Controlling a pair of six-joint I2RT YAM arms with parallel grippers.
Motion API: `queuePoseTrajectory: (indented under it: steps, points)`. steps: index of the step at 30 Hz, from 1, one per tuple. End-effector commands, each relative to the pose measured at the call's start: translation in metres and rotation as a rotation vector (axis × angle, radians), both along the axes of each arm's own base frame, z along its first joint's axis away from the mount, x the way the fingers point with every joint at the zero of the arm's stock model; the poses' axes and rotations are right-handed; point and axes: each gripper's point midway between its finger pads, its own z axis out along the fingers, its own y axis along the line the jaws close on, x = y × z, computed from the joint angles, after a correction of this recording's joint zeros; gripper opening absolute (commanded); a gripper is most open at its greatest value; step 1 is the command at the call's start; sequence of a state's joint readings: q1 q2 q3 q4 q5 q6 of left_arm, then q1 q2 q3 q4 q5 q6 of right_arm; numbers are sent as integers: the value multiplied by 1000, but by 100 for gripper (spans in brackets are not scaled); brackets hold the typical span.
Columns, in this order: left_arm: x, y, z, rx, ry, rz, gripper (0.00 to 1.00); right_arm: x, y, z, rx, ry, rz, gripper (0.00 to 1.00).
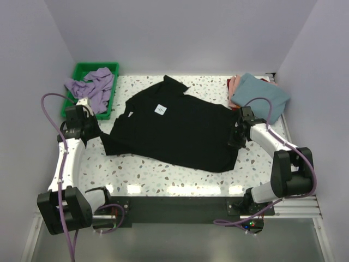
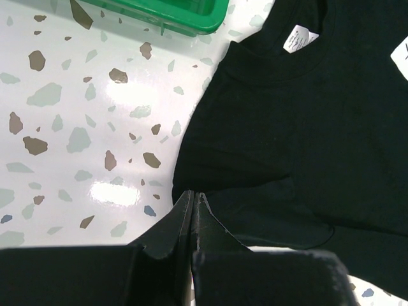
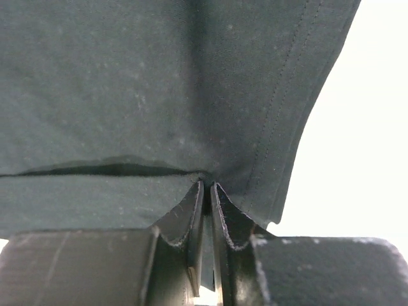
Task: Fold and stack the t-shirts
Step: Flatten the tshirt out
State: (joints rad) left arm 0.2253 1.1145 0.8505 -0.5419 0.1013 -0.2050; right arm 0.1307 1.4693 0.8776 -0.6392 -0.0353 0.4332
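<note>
Overhead, the black t-shirt point(image 1: 174, 128) lies spread between my left claw point(image 1: 89, 130) and my right claw point(image 1: 238, 136), one at each side edge. Through the left wrist, my fingertips point(image 2: 182, 213) are pressed together, touching the sleeve's edge just ahead; whether cloth is pinched I cannot tell. Through the right wrist, my fingers point(image 3: 185, 223) nip a fold of the shirt, with cloth showing between them.

The black t-shirt point(image 1: 180, 131) is laid out flat between the left pincer point(image 1: 98, 134), at its sleeve, and the right pincer point(image 1: 234, 142), by which its edge is pinched. The lavender t-shirt point(image 1: 92, 84) is crumpled beyond the left pincer. The teal-blue t-shirt point(image 1: 260, 95) is folded beyond the right pincer, stacked on the pink t-shirt point(image 1: 235, 85) and the dark red t-shirt point(image 1: 229, 82).
</note>
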Motion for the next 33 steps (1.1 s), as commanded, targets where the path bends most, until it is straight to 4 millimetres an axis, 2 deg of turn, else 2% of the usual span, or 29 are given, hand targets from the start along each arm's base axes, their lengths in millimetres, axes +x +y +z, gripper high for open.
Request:
queuePoseTrajectory:
  steps: [1,5,10,14,16,21,24,27,28,30,31,33]
  points:
    - [7,2,9,8,-36,-18,0,4,-6,12,-30,-37,1,12]
    - [5,2,8,12,-33,-18,0,1,-6,6,-32,-25,3,12]
    - [4,2,12,19,-45,-20,0,3,-6,3,-32,-25,4,15]
    - [4,3,15,22,-52,-17,0,5,-3,2,-19,-27,7,8]
    - [4,2,15,19,-51,-19,0,6,-1,4,-7,-30,9,0]
    - [9,0,18,1,-68,-22,0,12,5,13,22,-47,9,0]
    - [19,-6,27,-43,-104,-19,0,21,10,31,54,-80,7,0]
    - [42,-16,51,-121,-198,-31,0,39,14,70,79,-159,4,0]
    - [53,-15,67,-132,-238,-32,0,50,15,94,84,-208,3,0]
    - [70,-17,93,-165,-309,-31,0,62,15,123,89,-267,-6,0]
    - [82,-16,120,-164,-368,-36,0,72,15,151,95,-325,-13,0]
    - [97,-15,155,-182,-457,-31,0,84,15,180,108,-390,-41,0]
